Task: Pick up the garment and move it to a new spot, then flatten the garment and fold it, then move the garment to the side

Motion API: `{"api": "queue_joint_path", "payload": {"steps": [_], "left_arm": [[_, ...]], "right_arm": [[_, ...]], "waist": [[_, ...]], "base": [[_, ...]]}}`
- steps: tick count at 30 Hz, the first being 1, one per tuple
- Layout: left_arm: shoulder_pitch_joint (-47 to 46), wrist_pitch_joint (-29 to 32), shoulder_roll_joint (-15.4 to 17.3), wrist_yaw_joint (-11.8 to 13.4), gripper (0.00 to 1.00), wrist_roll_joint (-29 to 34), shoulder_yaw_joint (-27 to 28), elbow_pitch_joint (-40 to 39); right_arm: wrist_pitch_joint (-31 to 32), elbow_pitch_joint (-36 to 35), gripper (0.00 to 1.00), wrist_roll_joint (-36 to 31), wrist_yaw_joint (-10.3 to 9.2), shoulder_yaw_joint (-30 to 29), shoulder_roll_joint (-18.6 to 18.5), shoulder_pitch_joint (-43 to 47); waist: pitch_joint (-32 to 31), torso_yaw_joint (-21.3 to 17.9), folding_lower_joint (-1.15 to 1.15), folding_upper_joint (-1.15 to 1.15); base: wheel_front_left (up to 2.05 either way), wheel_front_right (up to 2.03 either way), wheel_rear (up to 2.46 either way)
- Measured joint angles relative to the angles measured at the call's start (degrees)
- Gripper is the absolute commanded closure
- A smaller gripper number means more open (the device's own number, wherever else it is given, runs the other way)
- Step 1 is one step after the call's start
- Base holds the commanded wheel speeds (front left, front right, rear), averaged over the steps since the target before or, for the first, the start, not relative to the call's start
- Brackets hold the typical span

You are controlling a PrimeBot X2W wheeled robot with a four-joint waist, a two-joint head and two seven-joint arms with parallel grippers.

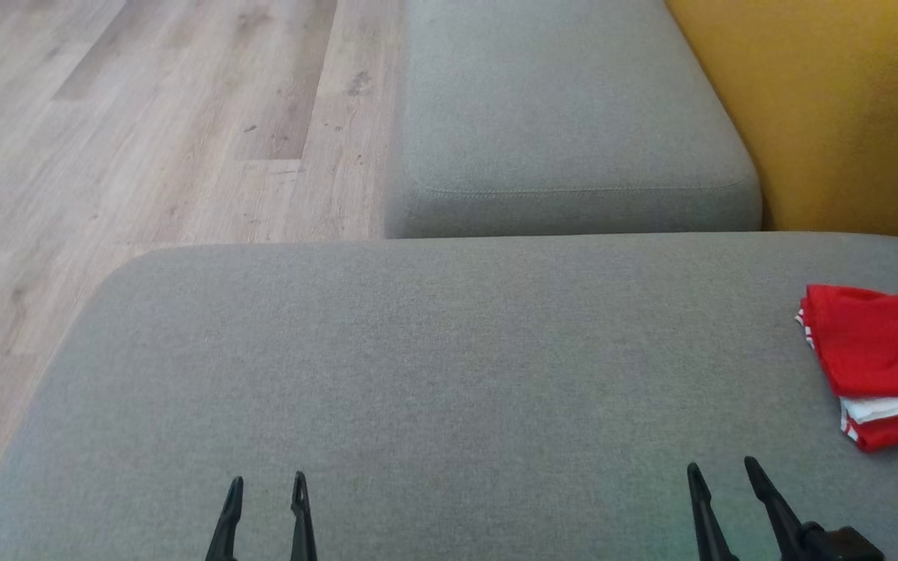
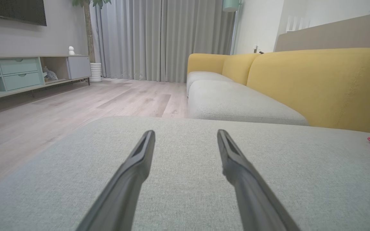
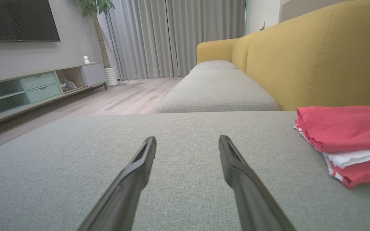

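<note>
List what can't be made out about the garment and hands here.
- Red garment: its right side is cut off by the head view's right edge, so full extent unknown; folded layers hide what kind of garment it is.
- Left hand and right hand: bases cut off by the head view's bottom edge.
- White figure on the TV cabinet: too small to identify, right wrist view.

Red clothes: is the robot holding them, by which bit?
Nothing is held. The left end effector and right end effector are open, away from the red clothes.

Red-and-white garment (image 1: 878, 354), grey cushion (image 1: 449, 374), yellow backrest (image 1: 839, 109).
</note>
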Motion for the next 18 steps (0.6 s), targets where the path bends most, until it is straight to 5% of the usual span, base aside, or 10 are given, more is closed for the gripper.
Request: {"api": "queue_joint_path", "payload": {"steps": [15, 16, 18], "left_arm": [[0.31, 0.00, 0.00, -0.75, 0.00, 0.70, 0.18, 2.16], [0.32, 0.00, 0.00, -0.70, 1.00, 1.26, 0.16, 2.43], [0.61, 0.04, -0.03, -0.73, 1.00, 1.33, 0.03, 4.10]], "right_arm": [[0.00, -0.07, 0.00, 0.77, 0.00, -0.25, 0.01, 0.19], [0.01, -0.04, 1.00, 0.77, 0.00, -0.25, 0.01, 0.19], [0.08, 1.64, 1.00, 0.75, -0.01, -0.16, 0.01, 0.46]], "waist": [[-1.38, -0.86, 0.01, 0.00], [-1.44, -0.93, 0.01, 0.00], [-1.45, -0.94, 0.01, 0.00]], "base": [[0.00, 0.00, 0.00], [0.00, 0.00, 0.00], [0.00, 0.00, 0.00]]}}
